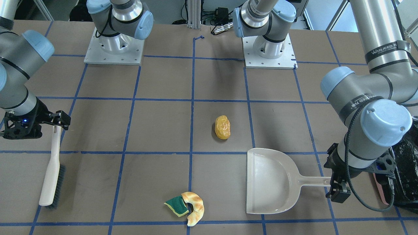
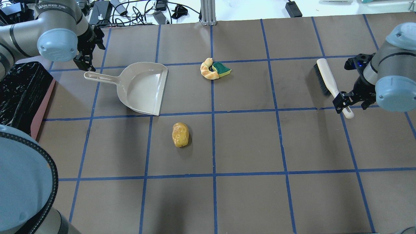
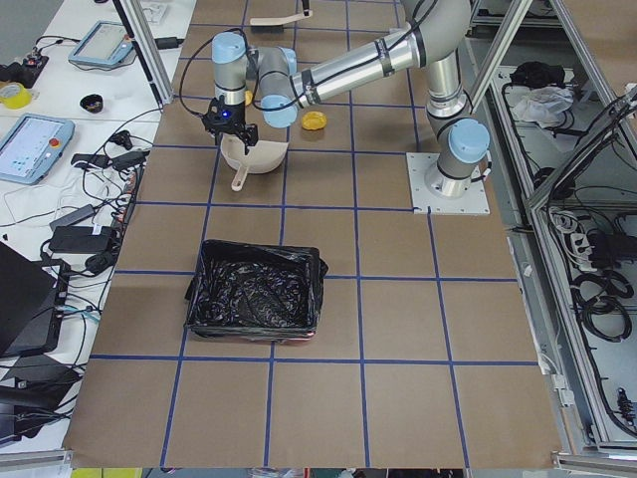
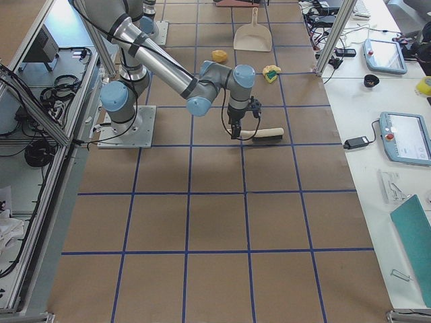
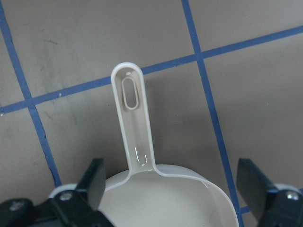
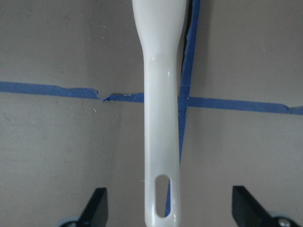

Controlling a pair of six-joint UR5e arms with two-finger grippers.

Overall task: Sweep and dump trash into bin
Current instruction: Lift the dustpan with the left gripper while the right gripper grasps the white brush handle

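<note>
**Trash loose on the surface, bin at the left edge**

In the overhead view the brown surface, ruled into squares by blue tape lines, fills the frame. The bin, pink and lined with a crinkled black bag, sits at the left edge and is partly cut off by the frame. Near it, in the upper left, the cream dustpan lies flat with its mouth toward the right and its handle pointing left toward the bin. The cream brush lies in the upper right, dark bristles on its left side, handle slanting toward the lower right.

The left tool hangs over the dustpan. In the left wrist view its fingers stand far apart, one on each side of where the handle meets the pan, and hold nothing. The right tool is spread just as wide. In the right wrist view the end of the brush handle, with its hanging slot, runs between that tool's fingers without contact, so it grips nothing.

The trash is all on the surface, well apart from the bin. The lumpy yellow-orange potato-like piece lies alone a little left of centre, below the dustpan's mouth. The curved golden-brown croissant-like piece lies at upper centre, right of the dustpan, on a tape line. The small green-and-yellow sponge wedge touches it, tucked into its curve on the right.
</note>
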